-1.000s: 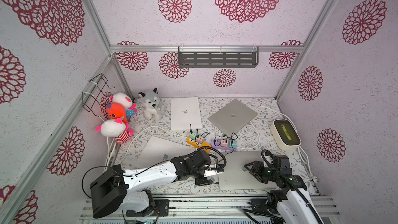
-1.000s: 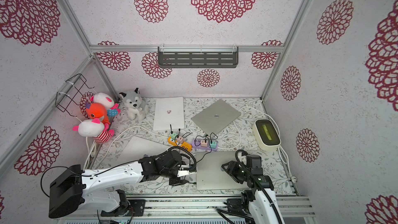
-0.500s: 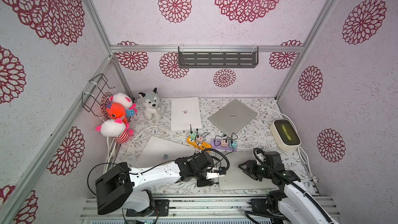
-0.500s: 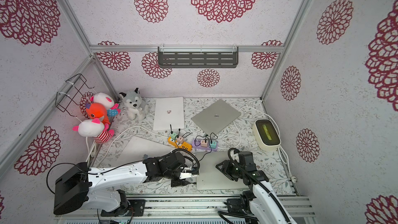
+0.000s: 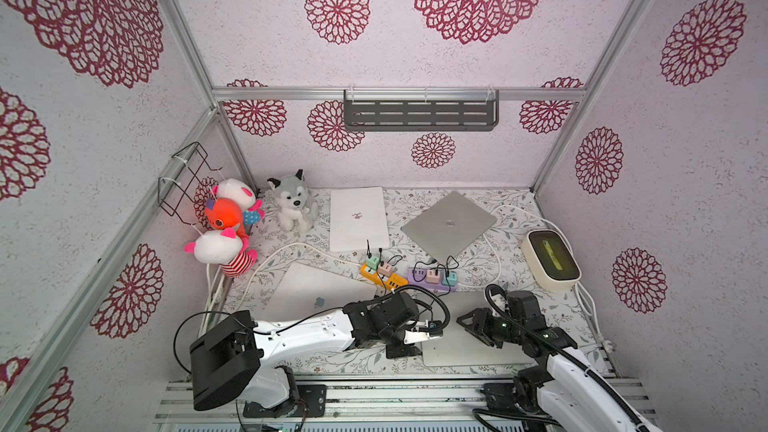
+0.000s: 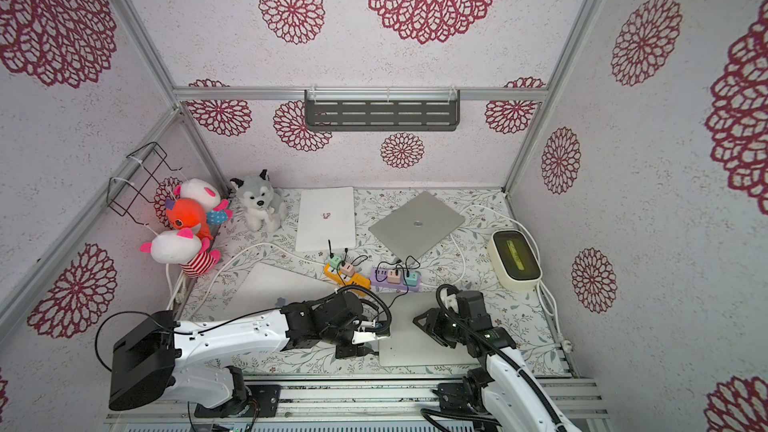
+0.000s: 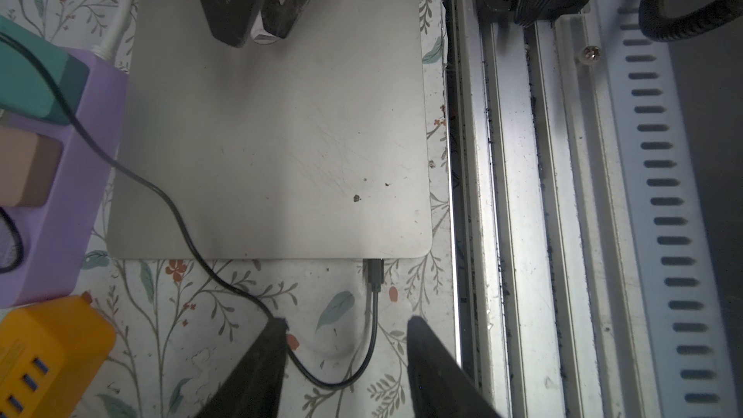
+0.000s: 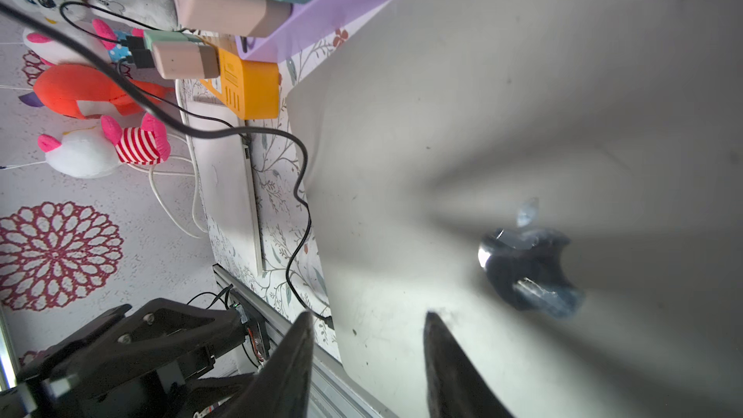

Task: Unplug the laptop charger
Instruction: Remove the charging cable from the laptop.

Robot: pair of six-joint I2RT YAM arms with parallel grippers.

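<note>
Left wrist view: the black charger plug (image 7: 373,273) sits in the side port of the closed silver laptop (image 7: 273,134), near the front edge of the floral worktop (image 7: 225,315). Left jaws stand partly open and empty, straddling its black cable (image 7: 375,315) just short of the plug. Right jaws, likewise parted and empty, sit over the laptop's lid.

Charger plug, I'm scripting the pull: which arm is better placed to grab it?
Left. Its open jaws straddle the cable just short of the plug in the laptop's edge; the right's hover over the lid.
</note>
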